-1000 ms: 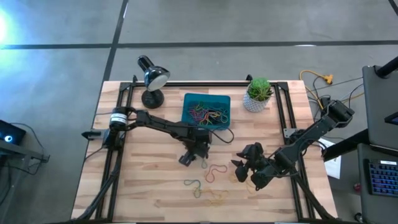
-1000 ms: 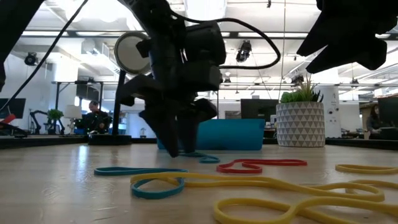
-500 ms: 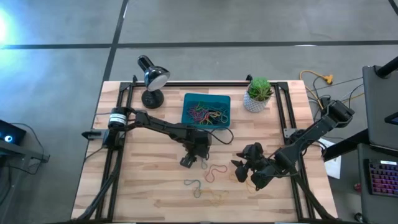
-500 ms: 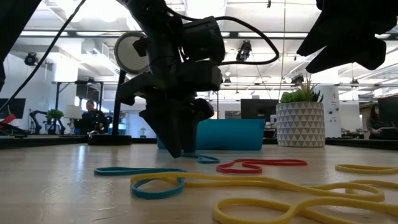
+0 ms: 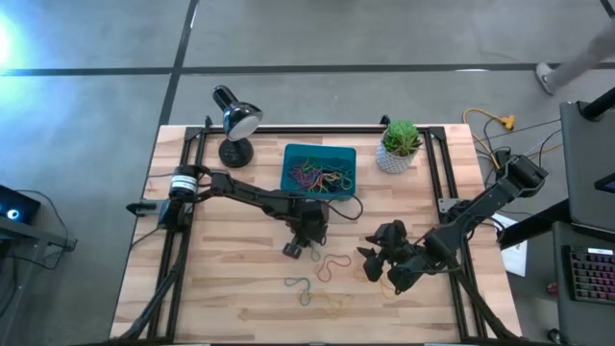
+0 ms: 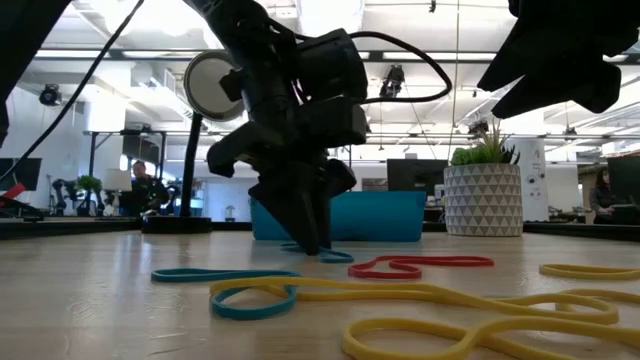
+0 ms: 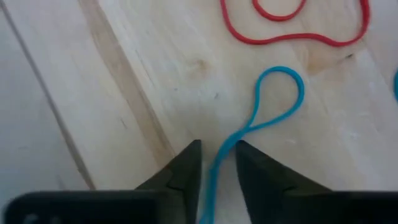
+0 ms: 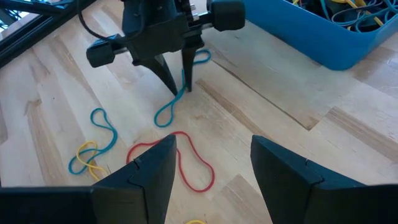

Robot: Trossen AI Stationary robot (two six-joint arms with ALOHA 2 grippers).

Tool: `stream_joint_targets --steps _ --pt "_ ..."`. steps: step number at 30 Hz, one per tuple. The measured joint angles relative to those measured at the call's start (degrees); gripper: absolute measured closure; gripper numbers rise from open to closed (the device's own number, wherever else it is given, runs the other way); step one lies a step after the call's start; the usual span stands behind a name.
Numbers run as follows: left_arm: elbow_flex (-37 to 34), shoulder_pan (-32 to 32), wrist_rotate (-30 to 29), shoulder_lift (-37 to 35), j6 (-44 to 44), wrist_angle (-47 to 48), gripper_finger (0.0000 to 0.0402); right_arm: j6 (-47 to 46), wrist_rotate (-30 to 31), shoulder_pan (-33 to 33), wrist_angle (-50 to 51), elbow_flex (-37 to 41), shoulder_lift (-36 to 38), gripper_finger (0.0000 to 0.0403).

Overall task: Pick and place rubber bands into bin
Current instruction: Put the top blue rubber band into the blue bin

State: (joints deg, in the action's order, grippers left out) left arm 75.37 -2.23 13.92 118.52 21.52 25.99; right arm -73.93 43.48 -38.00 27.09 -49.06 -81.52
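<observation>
My left pincer (image 7: 217,163) is down at the table w/ its tips on both sides of a blue band (image 7: 261,118). The tips are close together, and I think they pinch the band, but I can't be sure it's gripped yet. The band is a long thin loop. Its long way runs straight out from my tips, w/ the round end far from me. So it sits btwn my fingers, not beside them.

A red band (image 8: 186,158) lies just past it. More bands, blue and yellow (image 8: 93,149), lie farther off on the wood.

The bin (image 5: 320,168) is near my left pincer, toward the back of the table. It already has a heap of mixed bands in it. A lift and a short trip that way should do it.

My right pincer (image 8: 211,165) is partly open, holds nothing, and waits above the table on the right. The left one is much nearer the blue band and the bin.
</observation>
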Motion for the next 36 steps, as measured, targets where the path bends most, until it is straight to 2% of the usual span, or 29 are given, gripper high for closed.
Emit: stream_joint_targets --steps 4,6,17,26,36 --pt "-0.71 -0.04 0.28 0.0 0.0 -0.72 0.0379 0.0 0.0 0.02 0.0 0.0 0.0 0.0209" --pt "-0.85 -0.1 0.23 0.0 0.0 -0.9 0.0395 0.0 0.0 0.02 0.0 0.0 0.0 0.0209" --pt "-0.23 -0.12 0.11 -0.82 -0.26 -1.14 0.0401 0.0 0.0 0.02 -0.02 0.0 0.0 0.0209" --pt "-0.37 -0.09 -2.18 -5.02 -1.6 -1.39 0.0401 0.22 0.02 0.02 0.01 0.0 -0.02 0.0209" --pt "1.3 -0.1 -1.41 -10.79 -2.21 -1.54 0.0401 0.46 0.02 0.02 -0.01 0.02 -0.04 0.0209"
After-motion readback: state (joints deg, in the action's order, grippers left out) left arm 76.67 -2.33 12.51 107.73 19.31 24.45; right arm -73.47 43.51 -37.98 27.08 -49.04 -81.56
